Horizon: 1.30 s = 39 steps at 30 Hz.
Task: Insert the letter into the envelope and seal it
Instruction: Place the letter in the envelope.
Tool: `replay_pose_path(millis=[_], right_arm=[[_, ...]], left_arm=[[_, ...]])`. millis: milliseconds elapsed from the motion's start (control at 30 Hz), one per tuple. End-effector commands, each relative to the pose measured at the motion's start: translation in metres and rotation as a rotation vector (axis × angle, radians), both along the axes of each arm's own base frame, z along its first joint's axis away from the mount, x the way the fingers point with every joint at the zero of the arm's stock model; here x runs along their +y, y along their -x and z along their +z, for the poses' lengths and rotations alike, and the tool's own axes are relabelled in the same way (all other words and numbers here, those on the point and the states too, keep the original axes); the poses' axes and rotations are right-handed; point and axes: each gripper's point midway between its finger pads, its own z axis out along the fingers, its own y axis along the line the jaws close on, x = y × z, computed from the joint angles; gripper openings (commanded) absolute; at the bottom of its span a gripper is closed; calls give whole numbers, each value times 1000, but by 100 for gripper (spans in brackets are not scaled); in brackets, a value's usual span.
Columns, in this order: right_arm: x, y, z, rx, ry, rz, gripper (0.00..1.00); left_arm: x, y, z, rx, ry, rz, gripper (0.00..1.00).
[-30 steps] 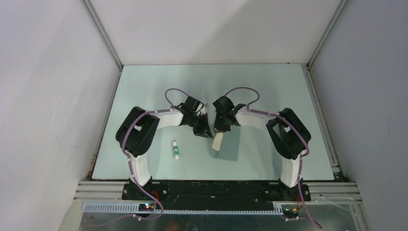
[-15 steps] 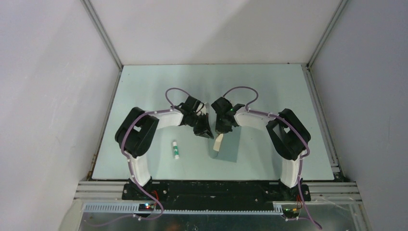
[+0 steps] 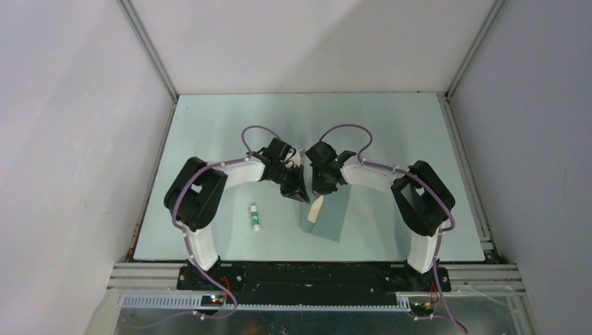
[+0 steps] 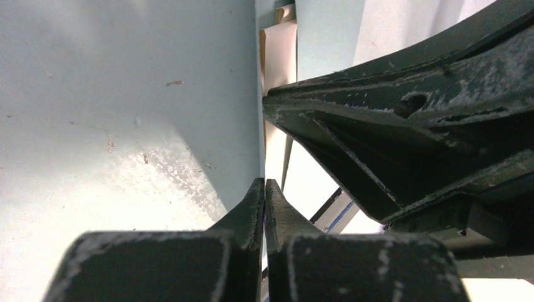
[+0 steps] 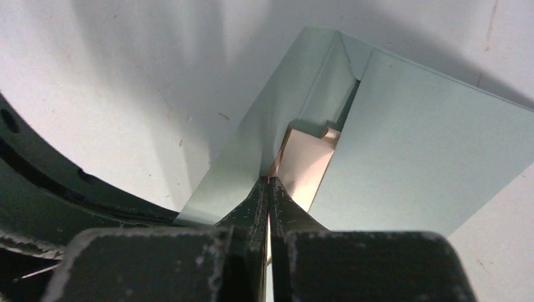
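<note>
In the last second the envelope point(image 3: 331, 222) has swung slightly, its near corner turning toward the desk's point(image 3: 223, 125) near edge. A little less of the tan letter point(image 5: 310, 165) now shows outside its mouth. The right gripper point(image 5: 269, 186) is pinched fully closed on the letter's trailing edge, feeding it in. The left gripper point(image 4: 264, 190), also fully closed, seems to nip the envelope's flap edge. The envelope lies mid-desk, toward the near edge, with the letter partly inside. Insertion looks underway and sealing has not begun. The glue stick point(image 3: 255, 217) lies apart on the left.
</note>
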Motion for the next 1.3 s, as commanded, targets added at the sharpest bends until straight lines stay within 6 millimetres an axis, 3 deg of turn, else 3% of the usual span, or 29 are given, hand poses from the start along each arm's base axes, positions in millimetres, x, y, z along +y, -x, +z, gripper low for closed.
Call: replay_pose_path(millis=[0,167,300,433,567,667,833,967,1267], right_arm=[[24,5,20,-4,-118,57,0],[52,12,32,5,-306,86,0],[55,20,32,20,-335,95,0],[53,29,18,69,-320,101,0],[38,39,-7,115,-216,96,0],[16,48,-24,141,-93,82,0],[-21,46,-32,89,92,57,0],[-26,43,-18,39,90,58,0],[10,43,36,-54,-131,111,0]], left_arm=[[-11,-8,27,-63,75,-41,0],[-11,-6,27,-61,76,-45,0],[-10,-5,26,-59,79,-47,0],[-10,-5,26,-59,82,-47,0],[-11,-5,29,-66,86,-48,0],[-11,-5,31,-70,93,-50,0],[-12,-4,34,-74,101,-54,0],[-12,-3,36,-75,107,-59,0],[-11,0,35,-66,114,-63,0]])
